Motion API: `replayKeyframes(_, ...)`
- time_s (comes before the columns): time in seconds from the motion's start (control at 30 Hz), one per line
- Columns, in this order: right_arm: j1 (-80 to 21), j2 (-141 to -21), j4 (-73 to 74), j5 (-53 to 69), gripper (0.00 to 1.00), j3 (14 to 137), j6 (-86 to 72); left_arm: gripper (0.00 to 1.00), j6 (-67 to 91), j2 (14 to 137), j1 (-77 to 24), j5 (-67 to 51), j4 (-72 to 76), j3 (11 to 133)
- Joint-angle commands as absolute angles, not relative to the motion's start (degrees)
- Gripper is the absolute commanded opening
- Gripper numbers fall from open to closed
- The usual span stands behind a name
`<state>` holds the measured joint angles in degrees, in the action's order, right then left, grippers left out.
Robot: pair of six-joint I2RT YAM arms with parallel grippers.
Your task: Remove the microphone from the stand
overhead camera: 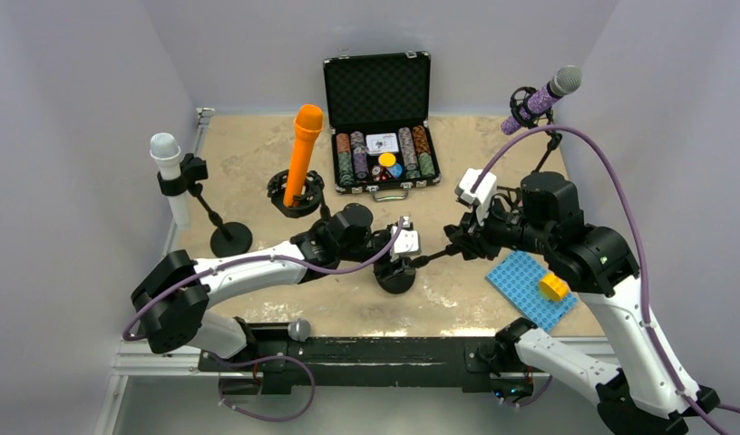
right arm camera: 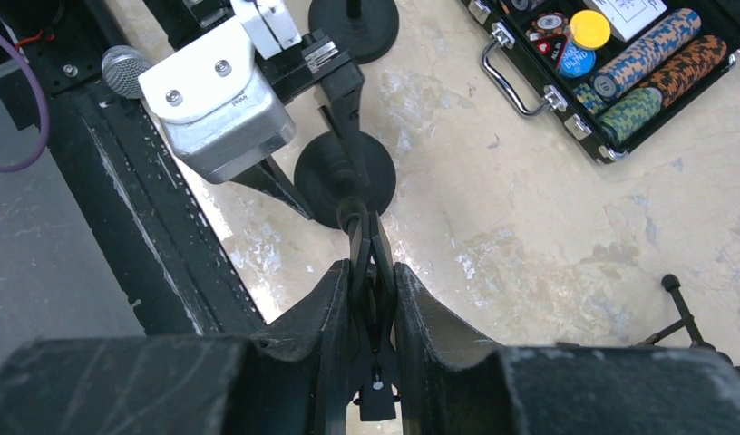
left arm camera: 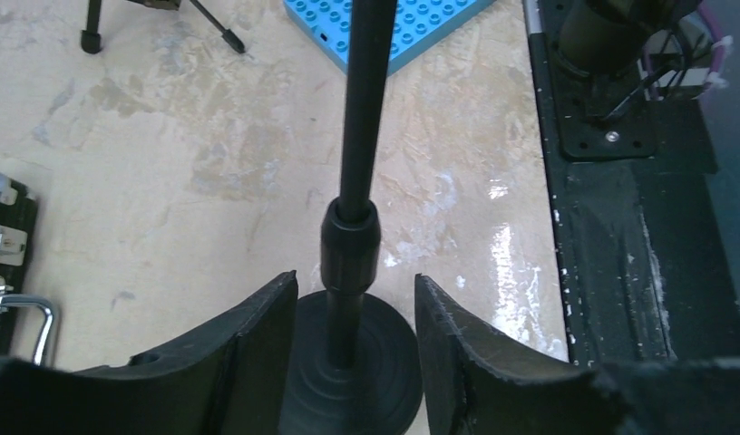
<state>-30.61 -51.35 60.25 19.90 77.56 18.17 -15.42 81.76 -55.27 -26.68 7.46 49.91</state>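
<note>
My left tool (left arm camera: 355, 277) hangs half-spread around the slim black microphone stand (left arm camera: 366, 109). It has one finger on each side of the pole, just above the round base (left arm camera: 375, 372), and neither finger touches the pole. My right tool (right arm camera: 371, 269) is clenched on the stand's black clip (right arm camera: 366, 294) at the top of the tilted pole. The microphone with the silver mesh head (right arm camera: 126, 71) lies apart from the stand, on the black rail (right arm camera: 121, 208) at the near edge of the beige table (overhead camera: 258, 163).
</note>
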Motion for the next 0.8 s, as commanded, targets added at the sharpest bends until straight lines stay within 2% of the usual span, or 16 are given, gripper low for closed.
replayKeyframes(0.0, -29.62, -51.44, 64.00, 16.78, 0.00, 77.92, 17.29, 0.50, -12.16, 82.06, -55.59, -31.16, 15.35, 48.19)
replayKeyframes(0.13, -29.06, -51.59, 64.25, 17.27, 0.00, 77.72, 17.45, 0.44, -11.11, 82.27, -55.80, -29.67, 17.59, 47.86)
replayKeyframes(0.77, -27.69, -52.46, 63.54, 20.98, 0.00, 77.97, 15.53, 0.40, -11.44, 86.13, -56.51, -28.92, 19.27, 49.47)
